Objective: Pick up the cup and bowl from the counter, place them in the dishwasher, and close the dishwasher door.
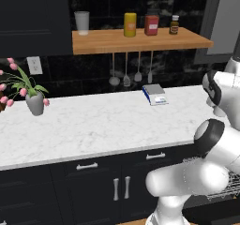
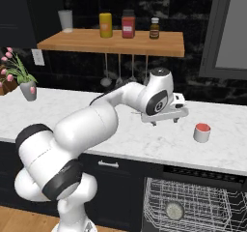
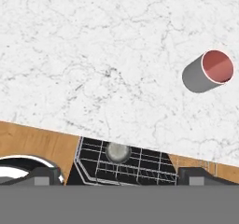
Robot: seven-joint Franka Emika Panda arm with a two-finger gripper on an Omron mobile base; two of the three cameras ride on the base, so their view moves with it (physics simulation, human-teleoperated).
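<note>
The cup (image 2: 202, 132), grey outside and red inside, stands upright on the white marble counter (image 2: 72, 110) at the right. It also appears at the upper right of the hand view as the cup (image 3: 208, 71). My gripper (image 2: 165, 121) hangs open over the counter, a short way left of the cup, with nothing between its fingers (image 3: 46, 176). Below the counter edge the dishwasher (image 2: 193, 199) stands open with its wire rack (image 3: 126, 164) pulled out. A round grey thing that looks like the bowl (image 2: 174, 210) lies in the rack. The dishwasher door is folded down beneath the rack.
A wooden wall shelf (image 2: 116, 41) carries a glass, jars and a bottle, and utensils (image 2: 118, 76) hang beneath it. A vase of pink flowers (image 1: 33, 101) stands at the counter's left. A small blue-and-white block (image 1: 154, 94) lies near the back wall. Dark cabinets (image 1: 93, 186) run below.
</note>
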